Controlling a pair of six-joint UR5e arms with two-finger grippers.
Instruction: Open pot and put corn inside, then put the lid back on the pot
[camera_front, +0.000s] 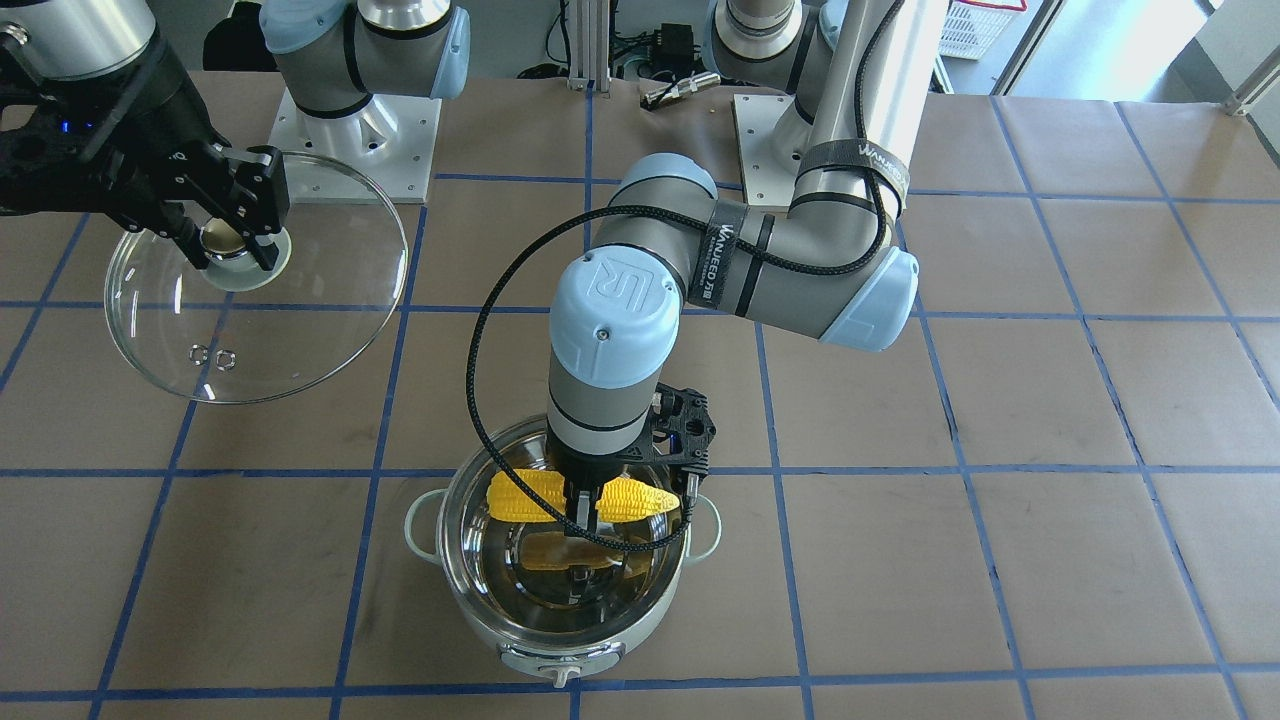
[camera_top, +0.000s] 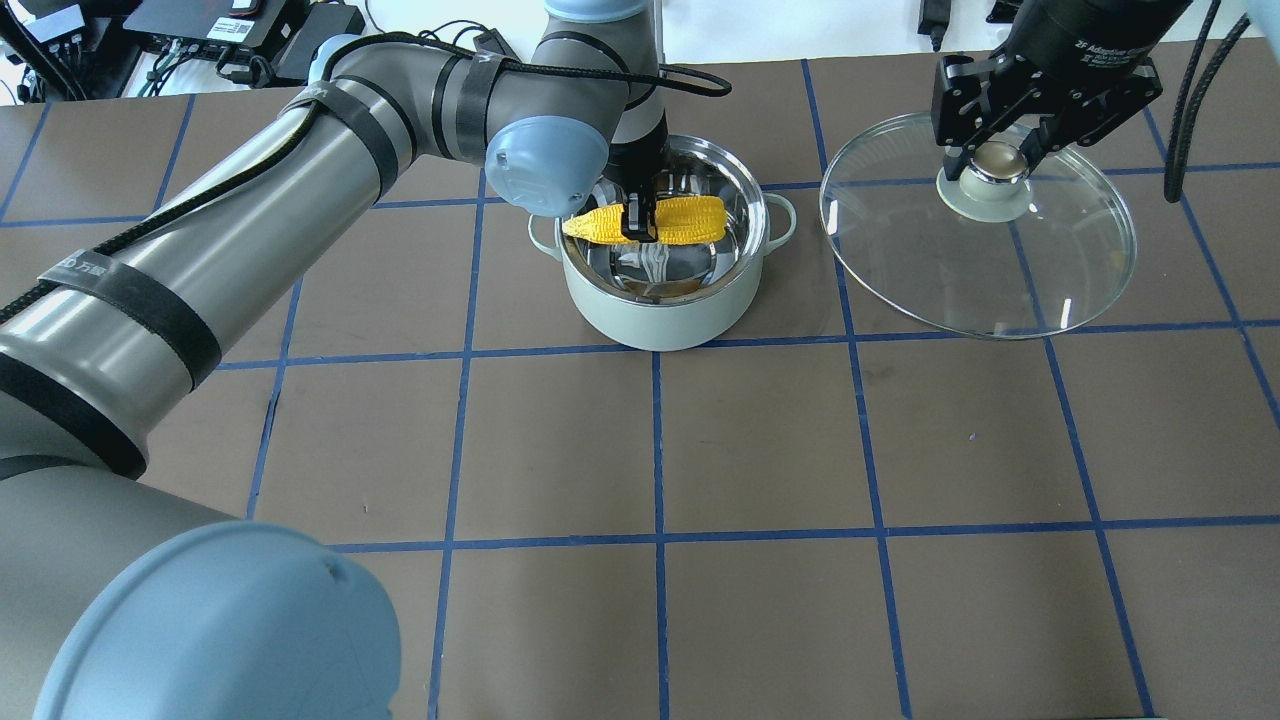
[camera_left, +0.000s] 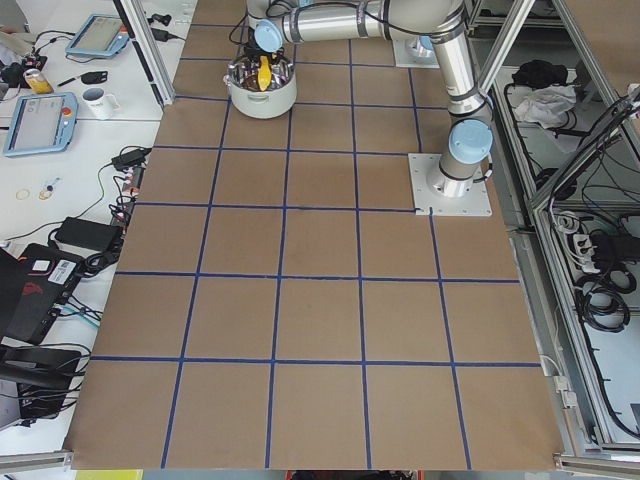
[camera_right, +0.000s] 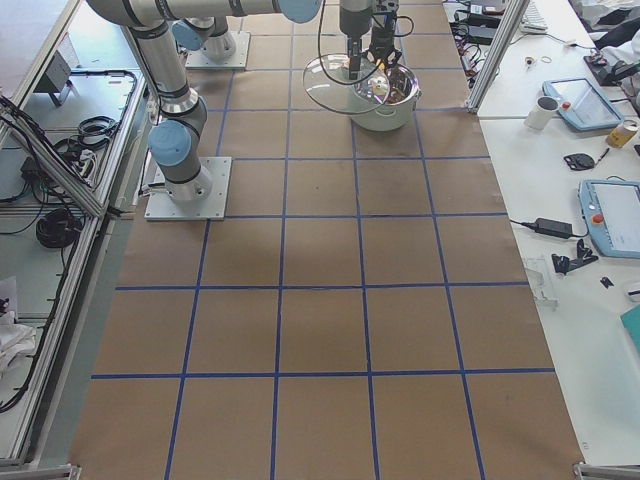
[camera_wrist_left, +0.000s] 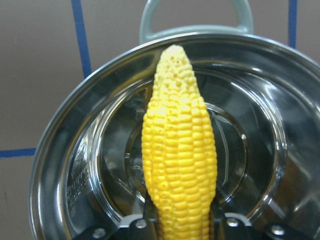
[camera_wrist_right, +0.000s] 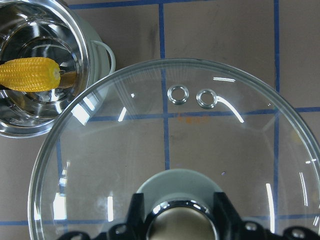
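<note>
While right hand (camera_top: 997, 163) grips lid (camera_top: 975, 275) aside, left hand (camera_top: 638, 222) clamps corn (camera_top: 692, 220) mid-cob over pot (camera_top: 660, 322)

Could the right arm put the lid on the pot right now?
Probably not: the left end effector, gripping the corn, sits right over the open pot, blocking the lid.

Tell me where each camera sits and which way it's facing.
Front-facing: across the table, facing the robot, down; left arm, right arm, left gripper holding corn over pot.
Overhead: behind the robot, looking forward and down; left arm large, right gripper on lid.
Exterior left: table's left end, along it; left arm far off.
Exterior right: table's right end, along it; both arms.
Left wrist: down into pot; gripper's edge.
Right wrist: down through lid; gripper's edge.
Both wrists share pot, corn.
</note>
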